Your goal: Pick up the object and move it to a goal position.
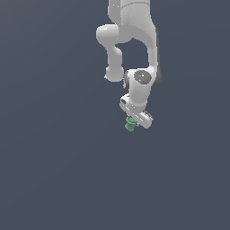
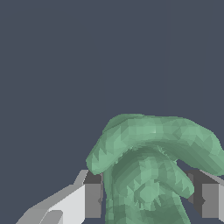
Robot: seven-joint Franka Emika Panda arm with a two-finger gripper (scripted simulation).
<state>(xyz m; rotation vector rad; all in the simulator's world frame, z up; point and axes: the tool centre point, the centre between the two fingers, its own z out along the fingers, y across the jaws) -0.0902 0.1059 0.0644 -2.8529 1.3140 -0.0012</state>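
Pincer [image 1: 133, 122] fingers [image 2: 83, 202] are being pressed against either side of the lumpy mint-green object [image 1: 130, 125], which is being gripped far from every tabletop [image 1: 49, 179] edge, and any carrying is best being done slowly with the squeeze unrelaxed.

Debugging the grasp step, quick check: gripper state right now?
Gripper: closed on the mint-green object, fingers on both sides of it.
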